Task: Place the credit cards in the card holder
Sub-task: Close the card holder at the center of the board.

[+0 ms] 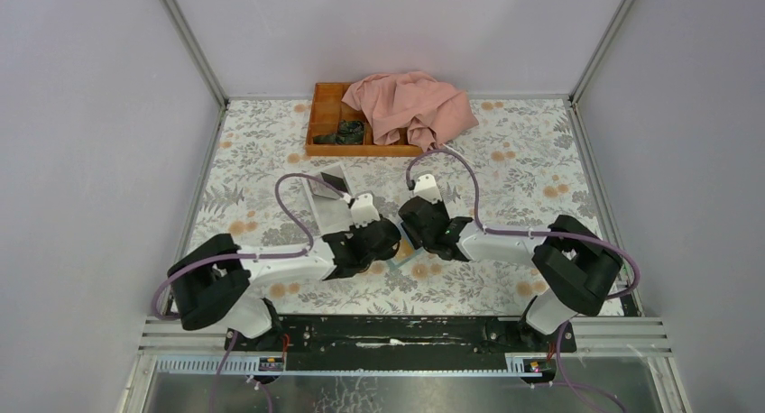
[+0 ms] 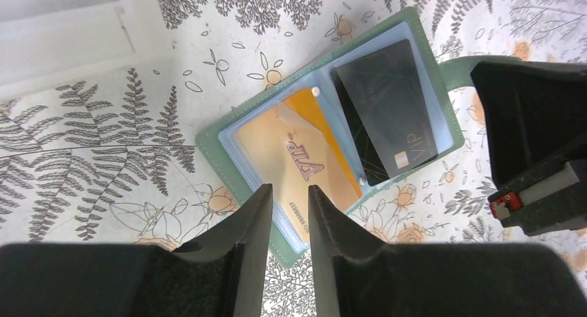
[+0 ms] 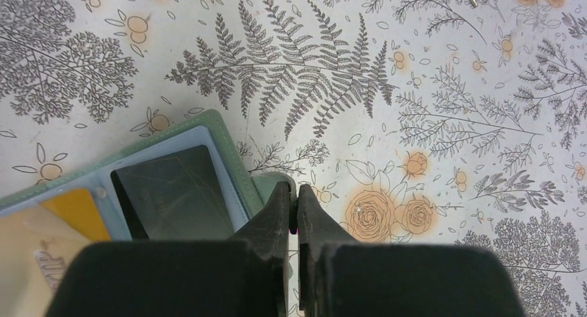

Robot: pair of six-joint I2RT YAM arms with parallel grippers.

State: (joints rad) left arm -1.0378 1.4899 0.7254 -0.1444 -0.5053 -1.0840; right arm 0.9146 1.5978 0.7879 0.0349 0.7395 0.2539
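At about 10 o'clock from the middle of the counter [image 1: 523, 160] you have a white box [image 1: 327, 199] lying open-topped. At 12 o'clock against the back edge sits an orange tray [image 1: 336, 124], with a pink cloth [image 1: 410, 106] heaped over its right half.

Your left gripper [image 2: 287, 192] hangs over the left, 9 o'clock edge of the card holder [image 2: 324, 113]. Its jaws stand a narrow way apart with nothing between them.

The card holder lies open and flat on the counter at the centre, between the two grippers, with its green cover underneath and its pale blue sleeves facing up. In the left wrist view, an orange card [image 2: 304, 168] marked VIP sits in the left page under the clear sleeve. A dark card [image 2: 387, 116], also marked VIP, sits in the right page.

A green clasp tab [image 2: 477, 62] runs off the holder's right edge toward 3 o'clock and reaches your right gripper [image 3: 292, 192]. That gripper's jaws are pressed together, with their tips right at the end of the tab. You cannot tell from these views whether the tab is pinched between them or only lies under them.
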